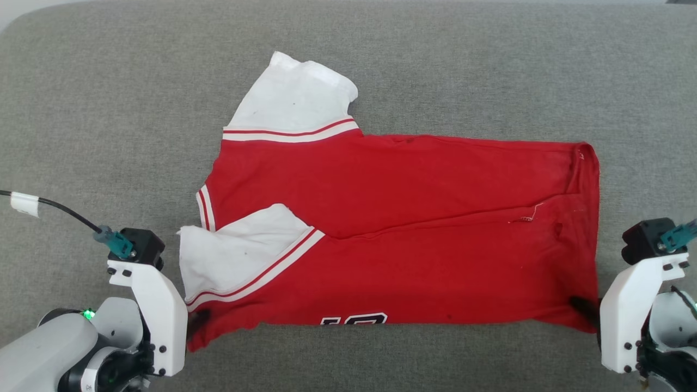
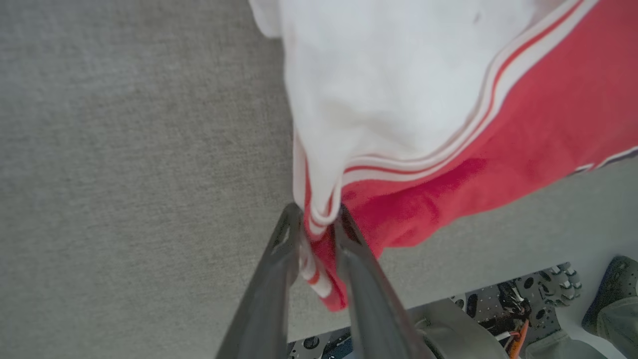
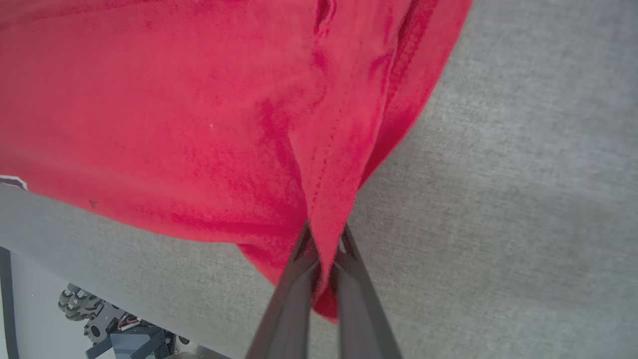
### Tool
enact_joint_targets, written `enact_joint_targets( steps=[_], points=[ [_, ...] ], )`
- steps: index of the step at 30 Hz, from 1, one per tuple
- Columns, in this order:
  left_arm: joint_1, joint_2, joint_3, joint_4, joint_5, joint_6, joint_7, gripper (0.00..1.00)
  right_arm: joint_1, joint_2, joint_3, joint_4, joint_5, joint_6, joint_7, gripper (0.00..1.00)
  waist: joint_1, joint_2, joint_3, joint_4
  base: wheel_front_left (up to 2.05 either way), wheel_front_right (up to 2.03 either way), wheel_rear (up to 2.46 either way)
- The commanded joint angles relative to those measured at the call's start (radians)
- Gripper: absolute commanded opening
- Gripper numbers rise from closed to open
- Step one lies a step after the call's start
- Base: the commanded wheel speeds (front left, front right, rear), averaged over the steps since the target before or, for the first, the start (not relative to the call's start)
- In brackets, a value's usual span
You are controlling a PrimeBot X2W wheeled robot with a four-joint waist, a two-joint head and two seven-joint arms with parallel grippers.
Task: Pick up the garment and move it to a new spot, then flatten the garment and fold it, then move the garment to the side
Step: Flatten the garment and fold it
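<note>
Honestly, with left gripper (image 2: 319, 215) and right gripper (image 3: 326, 233) each pinching a near-edge corner of the garment (image 1: 392, 218), we'd hold it taut and lower both together onto the table (image 1: 109, 81).

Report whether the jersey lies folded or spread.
Folded: jersey doubled over, sleeve atop red body, number cut by the near edge.

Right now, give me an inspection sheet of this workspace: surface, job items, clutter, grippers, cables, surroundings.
Surface: grey fabric surface, flat.
Job's things: red jersey lying folded over itself, white sleeves toward robot's left.
Clutter: nothing seen.
Grippers: left gripper pinches the striped near corner; right gripper pinches the near hem corner.
Cables: black cable, white tag, to left wrist.
Surroundings: robot base beyond the near edge.
</note>
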Motion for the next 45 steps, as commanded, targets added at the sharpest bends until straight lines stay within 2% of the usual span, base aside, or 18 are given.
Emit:
enact_joint_targets(
  steps=[1,6,12,18,25,35,40,45],
  points=[
    [-0.003,-0.009,-0.004,0.02,0.013,-0.01,0.004,1.0,0.013,0.002,0.006,0.02,-0.014,0.0,-0.021,1.0,0.0,0.0,0.0,-0.004,0.0,0.0,0.0],
    [-0.037,-0.005,0.016,0.042,0.001,-0.021,0.01,1.0,-0.002,0.022,-0.001,0.049,-0.012,0.0,-0.088,1.0,0.0,0.0,-0.002,-0.02,0.0,0.0,0.0],
    [-0.112,0.061,0.054,-0.015,0.027,-0.007,0.042,1.0,-0.023,0.037,-0.037,-0.002,-0.009,0.0,-0.201,1.0,0.0,0.0,0.004,-0.055,0.0,0.0,0.0],
    [-0.211,0.093,0.083,-0.013,0.081,-0.028,0.069,1.0,-0.07,0.068,-0.053,-0.062,-0.032,0.0,-0.367,1.0,0.0,0.0,0.02,-0.107,0.0,0.0,0.0],
    [-0.356,0.07,0.106,0.1,0.143,-0.099,0.108,1.0,-0.146,0.097,0.017,-0.076,-0.078,0.0,-0.63,1.0,0.0,0.0,0.044,-0.208,0.0,0.0,0.0],
    [-0.517,0.009,0.104,0.365,0.214,-0.194,0.136,1.0,-0.235,0.138,0.137,-0.027,-0.124,0.0,-0.964,1.0,0.0,0.0,0.09,-0.361,0.0,0.0,0.0],
    [-0.558,-0.024,0.088,0.493,0.242,-0.229,0.147,1.0,-0.266,0.16,0.16,0.008,-0.122,0.0,-1.037,1.0,0.0,0.0,0.116,-0.402,0.0,0.0,0.0],
    [-0.587,-0.048,0.063,0.604,0.271,-0.251,0.167,1.0,-0.277,0.168,0.168,0.029,-0.112,0.0,-1.047,1.0,0.0,0.0,0.143,-0.424,0.0,0.0,0.0]
  ],
)
